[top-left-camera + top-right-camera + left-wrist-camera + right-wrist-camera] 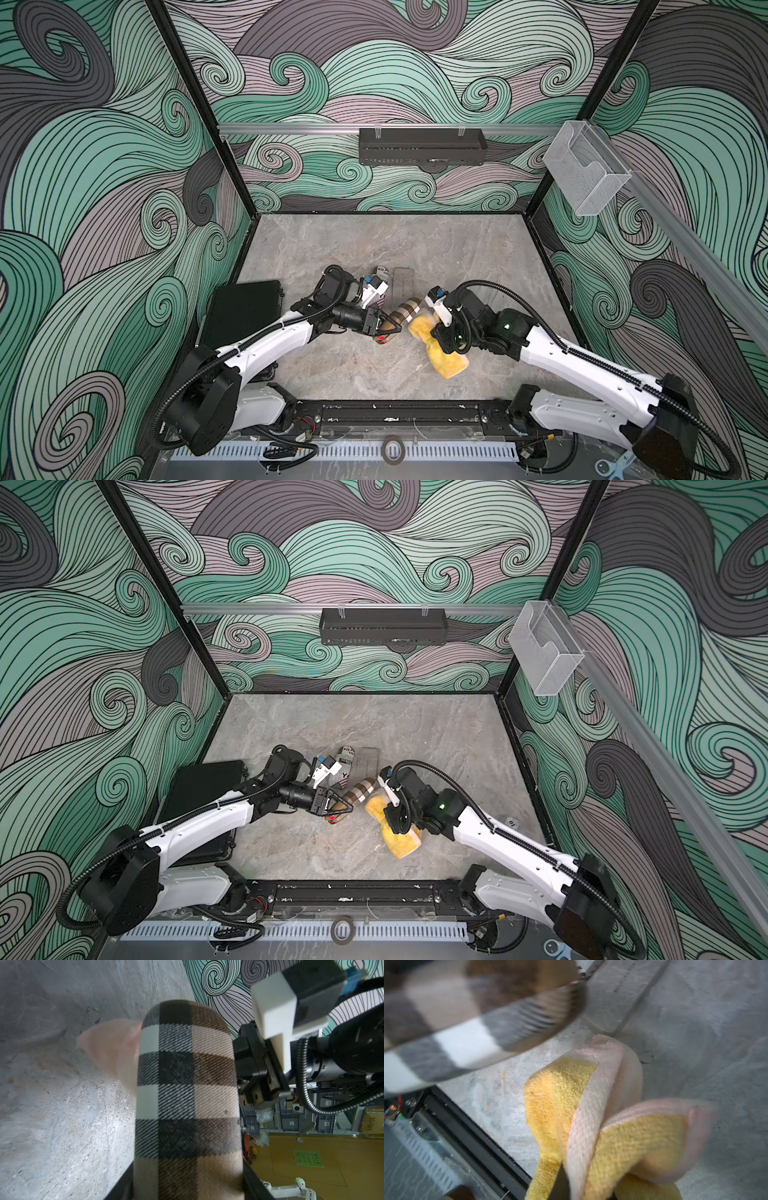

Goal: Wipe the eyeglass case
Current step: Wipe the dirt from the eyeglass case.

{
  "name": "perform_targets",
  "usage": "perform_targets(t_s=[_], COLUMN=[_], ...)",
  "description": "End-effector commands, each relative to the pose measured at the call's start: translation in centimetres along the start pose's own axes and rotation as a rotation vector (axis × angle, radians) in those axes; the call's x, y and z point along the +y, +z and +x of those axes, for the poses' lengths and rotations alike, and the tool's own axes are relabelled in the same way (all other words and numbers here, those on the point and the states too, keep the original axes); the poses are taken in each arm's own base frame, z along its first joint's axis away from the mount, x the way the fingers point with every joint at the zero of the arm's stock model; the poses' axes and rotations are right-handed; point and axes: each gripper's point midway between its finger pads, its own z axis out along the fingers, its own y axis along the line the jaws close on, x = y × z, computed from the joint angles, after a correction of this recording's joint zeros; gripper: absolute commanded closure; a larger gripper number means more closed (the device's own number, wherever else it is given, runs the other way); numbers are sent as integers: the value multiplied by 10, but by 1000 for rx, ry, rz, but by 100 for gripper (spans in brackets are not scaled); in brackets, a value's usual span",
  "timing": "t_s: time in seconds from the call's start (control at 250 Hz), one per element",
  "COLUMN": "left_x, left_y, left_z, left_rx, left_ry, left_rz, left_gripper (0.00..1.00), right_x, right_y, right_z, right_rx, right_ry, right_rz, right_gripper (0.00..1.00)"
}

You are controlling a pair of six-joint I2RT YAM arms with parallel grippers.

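The eyeglass case [405,312] [360,792] is a plaid tube in brown, black and white, lifted off the floor. My left gripper [388,330] [341,808] is shut on its near end. In the left wrist view the eyeglass case [187,1095] fills the middle between my left gripper's [188,1192] dark fingers. A yellow cloth [449,361] [623,1136] with a pale pink backing is bunched in my shut right gripper [437,344] [571,1192]. The cloth's upper fold lies close beside the case's far end [467,1022]; I cannot tell whether they touch.
A black hard case [245,316] lies at the left wall. A printed pouch [380,276] and a clear flat case [405,282] lie just behind the arms. A black shelf [422,145] and a clear holder [582,170] hang on the walls. A black rail [390,409] runs along the front.
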Motion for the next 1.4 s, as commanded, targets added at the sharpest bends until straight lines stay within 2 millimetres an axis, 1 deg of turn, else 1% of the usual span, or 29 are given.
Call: perform_targets(t_s=[0.0,0.06,0.124,0.16,0.212,0.264,0.308,0.36,0.404,0.431,0.475,0.623,0.715,0.759,0.815,0.875,0.919,0.959,1.035,1.123,1.155,1.187,1.222,1.278,1.398], left_x=[-15,-13,-12,-11,-11,-12,-11,-11,-11,-11,-12,-12,-10,-8,-5,-2,-2,-2,-4,-6,-7,-8,-8,-8,-6], left_y=[-1,1,4,4,6,7,8,9,9,9,9,11,12,12,13,14,15,15,17,17,17,18,18,18,18], left_z=[-6,-4,-2,-2,-1,0,1,1,2,2,1,-4,-5,-5,-4,-3,-2,-2,0,3,4,4,5,5,4], left_rx=[10,18,28,30,35,39,42,44,46,45,42,39,38,36,36,38,37,38,47,53,53,54,55,52,49], left_ry=[34,23,14,11,10,12,9,9,7,8,14,19,20,21,19,13,11,9,12,14,18,21,20,23,24], left_rz=[76,77,81,84,87,89,88,88,87,87,88,88,82,74,65,61,65,72,77,80,81,82,80,78,73], left_gripper=[52,52,52,52,52,52,52,52,52,52,52,52,52,52,52,52,52,52,52,52,52,52,52,52,52], right_x=[28,33,29,21,4,-15,-26,-33,-34,-31,-20,35,59,67,73,72,64,51,12,-21,-29,-33,-31,-18,29], right_y=[-5,-10,-14,-15,-16,-16,-16,-18,-18,-17,-14,-8,-9,-12,-16,-20,-20,-18,-14,-12,-13,-13,-12,-9,-6], right_z=[-18,-25,-33,-37,-41,-41,-40,-41,-42,-42,-40,-35,-30,-30,-30,-31,-34,-36,-35,-32,-31,-30,-31,-32,-30], right_rx=[-55,-93,-137,-155,-163,-151,-139,-149,-155,-152,-134,-114,-103,-115,-133,-153,-171,-175,-135,-96,-88,-80,-78,-66,-68], right_ry=[-66,-73,-63,-52,-22,19,53,84,89,80,59,-58,-111,-131,-140,-137,-121,-98,-30,31,45,54,52,34,-61], right_rz=[-110,-135,-109,-64,21,99,140,158,154,136,77,-128,-205,-233,-262,-261,-216,-147,40,188,224,239,228,157,-56], right_gripper=[100,100,100,100,100,100,100,100,100,100,100,100,100,100,100,100,100,100,100,100,100,100,100,100,100])
